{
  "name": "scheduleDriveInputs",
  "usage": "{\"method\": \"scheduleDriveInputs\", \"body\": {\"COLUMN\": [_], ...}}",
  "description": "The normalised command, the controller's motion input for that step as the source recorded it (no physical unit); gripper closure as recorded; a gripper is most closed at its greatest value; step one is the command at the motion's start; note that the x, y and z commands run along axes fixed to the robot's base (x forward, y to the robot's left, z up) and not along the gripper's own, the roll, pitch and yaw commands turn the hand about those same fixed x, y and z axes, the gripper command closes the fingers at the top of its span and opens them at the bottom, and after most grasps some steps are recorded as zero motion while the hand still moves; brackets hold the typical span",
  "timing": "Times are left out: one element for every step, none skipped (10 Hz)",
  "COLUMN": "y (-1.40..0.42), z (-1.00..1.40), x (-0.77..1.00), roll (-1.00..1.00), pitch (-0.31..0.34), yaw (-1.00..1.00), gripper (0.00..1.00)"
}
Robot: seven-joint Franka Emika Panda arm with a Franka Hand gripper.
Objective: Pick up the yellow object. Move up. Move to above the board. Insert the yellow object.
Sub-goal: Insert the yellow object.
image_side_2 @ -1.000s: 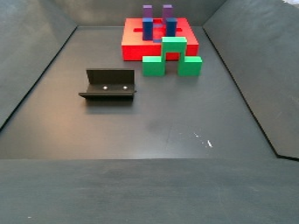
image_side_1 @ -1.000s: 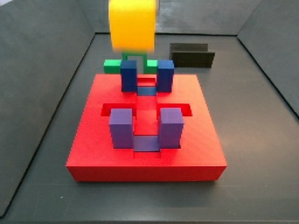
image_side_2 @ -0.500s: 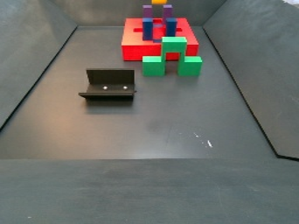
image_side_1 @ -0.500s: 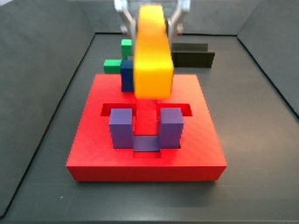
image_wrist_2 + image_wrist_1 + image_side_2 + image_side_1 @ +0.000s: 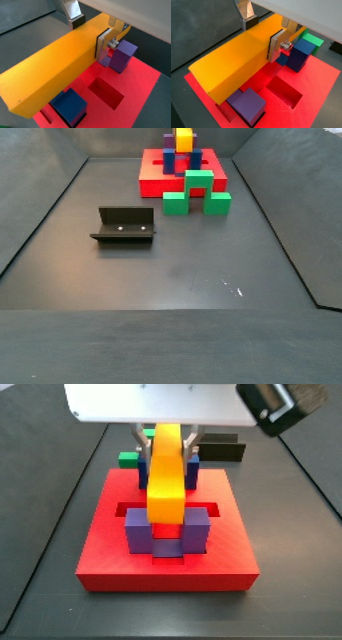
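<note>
Tool (image 5: 264,31) gripping yellow object (image 5: 234,62) — above board (image 5: 107,549), slots open

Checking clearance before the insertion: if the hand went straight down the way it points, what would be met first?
Probably the board: the hand holds the yellow object over it, between the blue blocks and purple blocks. The bar's lower edge would land first; exact alignment is unclear.

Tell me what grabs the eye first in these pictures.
The yellow object stands out most: a long bar clamped in the gripper, hanging over the middle of the board and lying level, its near end above the gap between the purple blocks at its near edge. Next comes the red board itself, with open slots visible in both wrist views. Off to the side on the dark floor stands the fixture, with green blocks by the board.
</note>
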Motion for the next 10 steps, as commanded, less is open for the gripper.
{"method": "scheduleDriveInputs", "body": {"y": [0.0,0.0,0.0,0.0,-0.02,-0.03,0.0,0.0,0.0,0.0], "z": [-0.28,-0.25,-0.26,-0.21,-0.18,-0.16,-0.13,0.0,0.0,0.01], "x": [0.16,0.08,0.04,0.03,0.2,0.31,0.14,-0.11,-0.25,-0.23], "roll": [0.03,0.03,0.07,0.06,0.02,0.04,0.06,0.04,0.04,0.03], "pitch": [0.0,-0.003,-0.001,0.0,0.0,0.0,0.0,0.003,0.013,0.0], "yaw": [0.16,0.16,0.15,0.14,0.07,0.04,0.0,-0.03,-0.21,-0.3], "gripper": [1.0,1.0,1.0,1.0,1.0,1.0,1.0,1.0,1.0,1.0]}}
